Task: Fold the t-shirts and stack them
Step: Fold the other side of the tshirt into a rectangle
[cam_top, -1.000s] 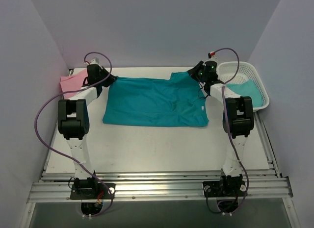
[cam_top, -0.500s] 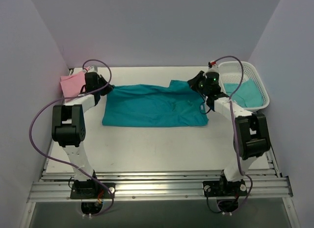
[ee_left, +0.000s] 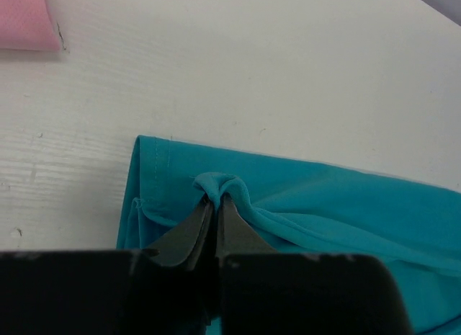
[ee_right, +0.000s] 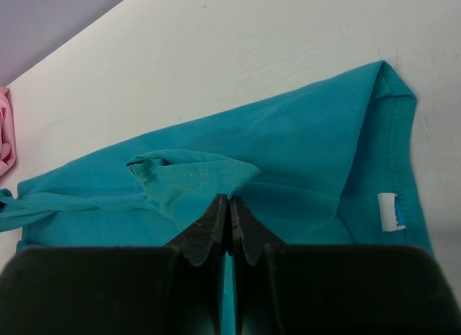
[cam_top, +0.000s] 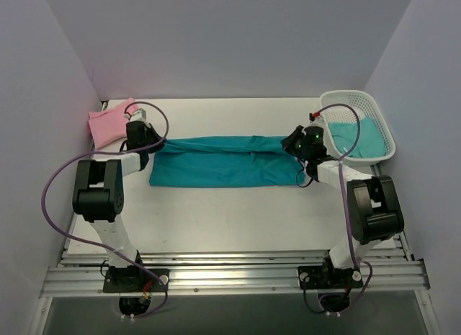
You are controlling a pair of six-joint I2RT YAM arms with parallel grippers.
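White flat surface (cam_top: 230,212) carries everything. The plain teal cotton t-shirt (cam_top: 216,162) lies on it as a long band running left to right across the middle, between my two arms.

The white plastic mesh basket (cam_top: 390,143) sits at the far right with another teal shirt (cam_top: 367,137) inside. The folded pink t-shirt (cam_top: 108,122) is at the far left corner, just apart from the teal one.

My left fingers (ee_left: 193,230) are pressed together on a small bunched ridge of teal cloth near the shirt's left edge. My right fingers (ee_right: 245,230) are pressed together on a stitched flap near its right end. A small white-and-blue label (ee_right: 391,211) lies right of that flap.

Handling call:
- The cloth is light and limp with no stiffness. It'll sag between the two pinch points and drag easily over the smooth surface.
- It isn't fragile.
- Hemmed edges or corners are the best hold, since the doubled stitching gives more bite than a single layer.
- Grip both ends together and keep them level, or the band skews.
- The left pinch looks thin, so it could slip.
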